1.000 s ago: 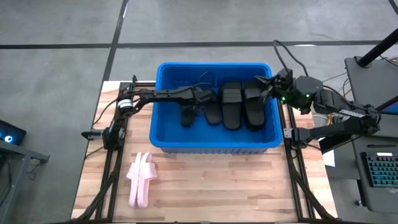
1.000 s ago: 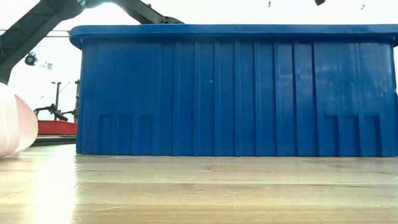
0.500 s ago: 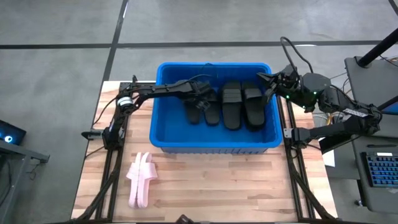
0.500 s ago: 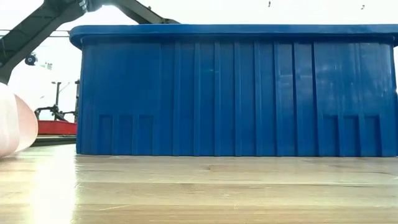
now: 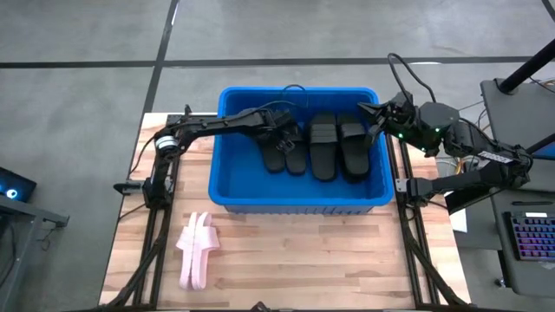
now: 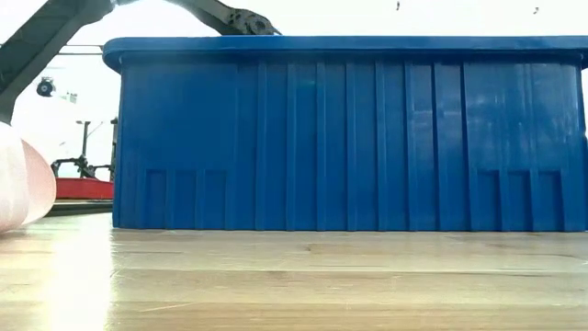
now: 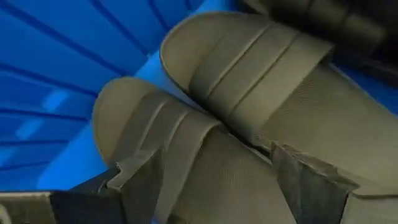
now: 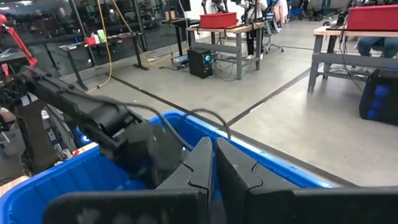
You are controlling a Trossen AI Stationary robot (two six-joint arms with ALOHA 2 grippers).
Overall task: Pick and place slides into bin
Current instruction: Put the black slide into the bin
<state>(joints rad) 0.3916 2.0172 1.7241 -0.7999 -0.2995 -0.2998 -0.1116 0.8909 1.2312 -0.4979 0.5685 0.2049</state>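
Left gripper (image 5: 279, 141) open over black slides (image 5: 323, 146) in bin (image 5: 227, 192), right gripper (image 5: 373, 117) clenched empty; pink slides (image 5: 196, 249) likely light, flexible rubber — best gripped across the strap.

Grey concrete floor (image 5: 78, 95) with dark seams surrounds the wooden table (image 5: 303, 260); workbenches (image 8: 348, 53) stand beyond.

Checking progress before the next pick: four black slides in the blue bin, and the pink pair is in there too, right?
Not quite. The high view shows the pink pair lying on the table in front of the bin, not in it. The four black slides are inside.
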